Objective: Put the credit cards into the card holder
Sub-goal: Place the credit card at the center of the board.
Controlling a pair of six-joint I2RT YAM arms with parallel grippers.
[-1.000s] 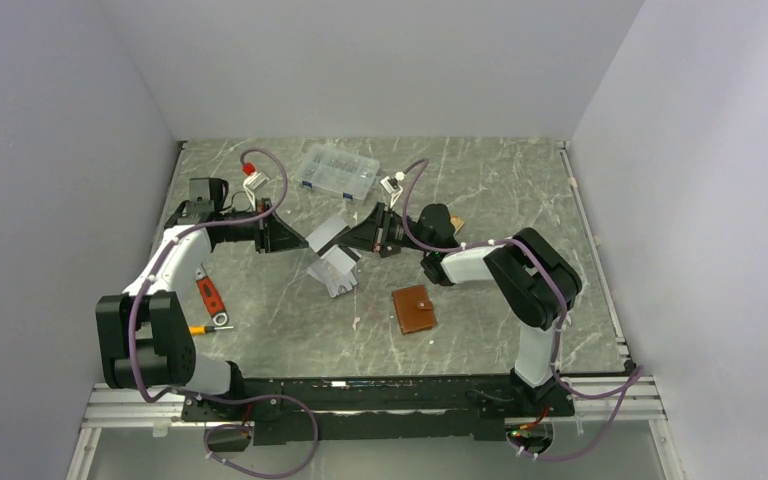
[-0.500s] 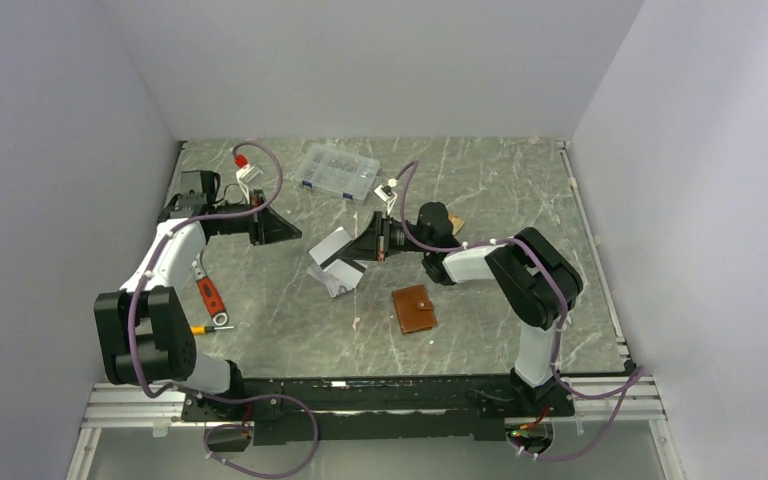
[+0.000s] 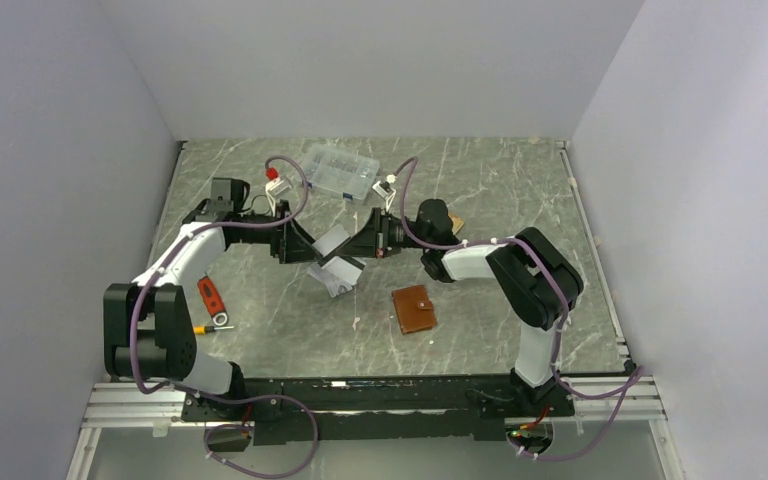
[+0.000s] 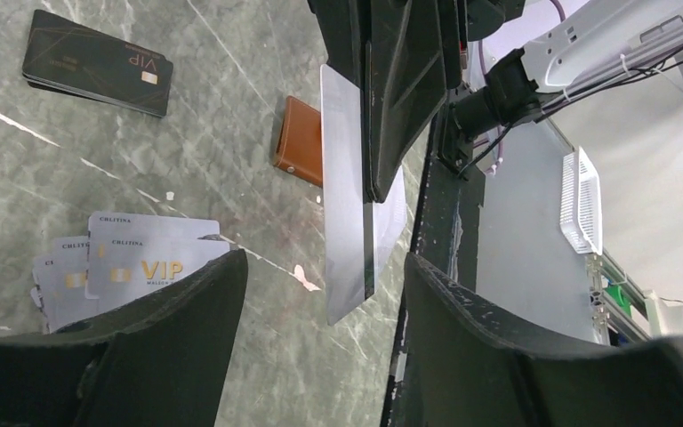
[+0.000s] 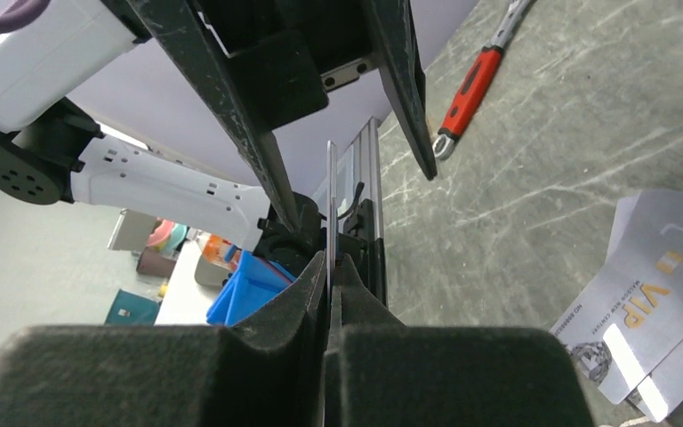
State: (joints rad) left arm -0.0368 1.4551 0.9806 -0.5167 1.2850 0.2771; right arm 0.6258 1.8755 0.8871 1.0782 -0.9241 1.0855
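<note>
One thin silver-grey plastic credit card [image 4: 342, 196] pinched in right gripper [image 5: 329, 294]; wide-spread left gripper [image 4: 320, 276] newly arrived around it, likely for handover.

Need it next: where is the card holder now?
Top view: the brown card holder lies on the table right of centre, to the lower right of the loose silver cards and of the right tool.

The right hand [image 5: 331, 277] pinches a card [image 5: 330, 191] (edge-on).

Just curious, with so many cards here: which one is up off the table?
The silver card pinched upright in the right gripper; the other silver cards lie fanned flat on the table.
</note>
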